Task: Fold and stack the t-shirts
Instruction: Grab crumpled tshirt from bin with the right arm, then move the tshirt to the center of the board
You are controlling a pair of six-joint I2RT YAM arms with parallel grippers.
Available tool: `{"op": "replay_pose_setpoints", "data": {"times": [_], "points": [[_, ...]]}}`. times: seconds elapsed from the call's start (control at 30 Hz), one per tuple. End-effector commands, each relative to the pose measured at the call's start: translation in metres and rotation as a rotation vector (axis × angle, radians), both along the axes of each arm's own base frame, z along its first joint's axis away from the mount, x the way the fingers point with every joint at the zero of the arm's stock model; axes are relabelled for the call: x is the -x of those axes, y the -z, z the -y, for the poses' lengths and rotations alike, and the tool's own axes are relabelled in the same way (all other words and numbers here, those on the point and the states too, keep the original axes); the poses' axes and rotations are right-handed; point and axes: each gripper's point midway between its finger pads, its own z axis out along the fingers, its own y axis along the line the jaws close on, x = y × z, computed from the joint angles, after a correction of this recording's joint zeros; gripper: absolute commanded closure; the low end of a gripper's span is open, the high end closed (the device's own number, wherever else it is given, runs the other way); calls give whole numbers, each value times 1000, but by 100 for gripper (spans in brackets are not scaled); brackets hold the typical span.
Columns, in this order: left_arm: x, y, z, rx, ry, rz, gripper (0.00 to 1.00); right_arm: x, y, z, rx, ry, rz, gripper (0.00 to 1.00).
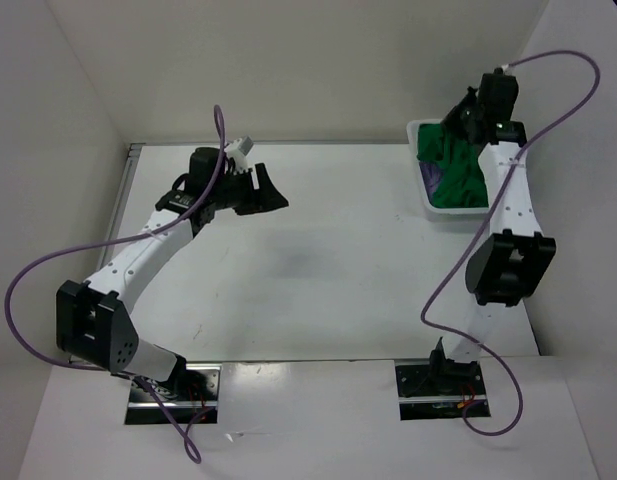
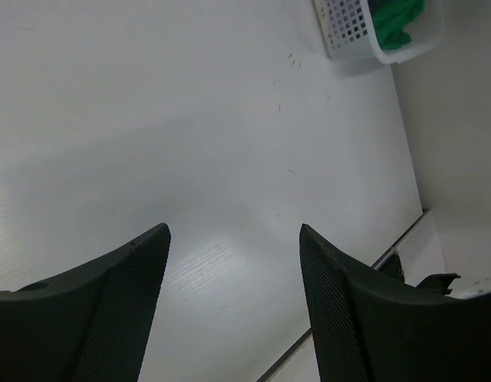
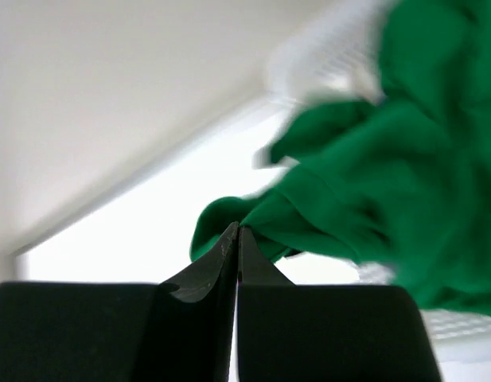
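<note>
A green t-shirt [image 1: 456, 170] lies bunched in a white basket [image 1: 424, 190] at the table's far right, with a bit of purple cloth [image 1: 433, 180] under it. My right gripper [image 1: 466, 122] is above the basket, shut on a fold of the green t-shirt [image 3: 364, 175], pinched at its tips [image 3: 236, 231]. My left gripper [image 1: 273, 190] is open and empty, hovering over the bare table at the far left-centre; its fingers [image 2: 126, 294] frame bare white tabletop. The basket also shows in the left wrist view [image 2: 364, 40].
White walls close the table at the back and both sides. The table's near edge [image 2: 364, 270] and arm bases lie toward the front.
</note>
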Motion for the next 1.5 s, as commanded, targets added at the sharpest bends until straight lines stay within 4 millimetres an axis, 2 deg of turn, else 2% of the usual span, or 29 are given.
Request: {"op": "replay_pose_setpoints", "data": {"times": [0.0, 0.03, 0.07, 0.1, 0.23, 0.33, 0.4, 0.47, 0.5, 0.6, 0.63, 0.67, 0.7, 0.77, 0.8, 0.87, 0.97, 1.0, 1.03, 1.07, 1.17, 1.2, 1.23, 1.27, 1.3, 1.33, 1.37, 1.43, 1.47], "points": [[-15, -21, 7, 69, -58, 1, 26, 69, -196, -90, -6, -268, 424, 100], [-18, -20, 5, 67, -82, -1, 26, 82, -218, -108, -29, -327, 479, 100], [-23, -23, -1, 81, -108, -1, 26, 116, -259, -144, -66, -453, 578, 100], [-28, -25, -7, 96, -132, -3, 25, 135, -280, -162, -114, -520, 630, 100], [-46, -29, -39, 158, -246, -29, 24, 227, -379, -207, -226, -782, 901, 100], [-58, -29, -71, 173, -321, -32, 24, 258, -399, -213, -251, -864, 948, 100], [-60, -42, -97, 174, -375, 2, 22, 254, -391, -217, -264, -890, 922, 100], [-59, -49, -127, 183, -437, 26, 22, 234, -363, -221, -284, -890, 856, 100], [-58, -51, -136, 187, -453, 30, 22, 217, -331, -223, -307, -878, 778, 100], [-52, -48, -157, 150, -478, 36, 21, 192, -278, -228, -342, -872, 660, 100], [-51, -43, -161, 122, -493, 33, 21, 175, -233, -229, -352, -841, 560, 100], [-47, -36, -164, 92, -494, 30, 21, 165, -209, -228, -350, -823, 517, 100], [-44, -29, -164, 88, -495, 7, 21, 152, -159, -228, -363, -788, 408, 100], [-36, -3, -159, 86, -469, -46, 21, 137, -110, -221, -344, -715, 328, 100], [-33, 7, -159, 71, -462, -59, 21, 131, -67, -217, -351, -668, 241, 100], [-26, 30, -156, 12, -452, -106, 23, 117, -19, -213, -343, -594, 142, 100], [-11, 57, -144, -89, -406, -157, 23, 102, 31, -194, -308, -467, 34, 100], [-8, 60, -141, -109, -395, -160, 23, 101, 38, -190, -302, -433, 21, 100], [-3, 69, -140, -130, -396, -185, 23, 100, 43, -184, -287, -400, 6, 96], [5, 73, -132, -147, -363, -206, 23, 98, 52, -176, -263, -351, -12, 82], [25, 83, -113, -205, -290, -238, 24, 109, 65, -157, -176, -285, -59, 52], [36, 89, -109, -231, -265, -259, 26, 118, 65, -153, -151, -289, -66, 49], [41, 91, -103, -255, -252, -264, 27, 126, 68, -152, -150, -288, -85, 47], [55, 99, -86, -282, -192, -280, 27, 143, 90, -149, -143, -288, -149, 44], [66, 108, -80, -309, -166, -304, 27, 155, 90, -148, -143, -287, -151, 44], [78, 120, -78, -356, -157, -347, 27, 176, 116, -151, -150, -291, -221, 43], [91, 126, -65, -387, -114, -357, 27, 186, 126, -150, -158, -284, -242, 43], [110, 141, -68, -443, -130, -419, 27, 208, 140, -159, -191, -301, -281, 49], [112, 144, -70, -448, -144, -430, 25, 221, 161, -159, -205, -297, -334, 52]]}}
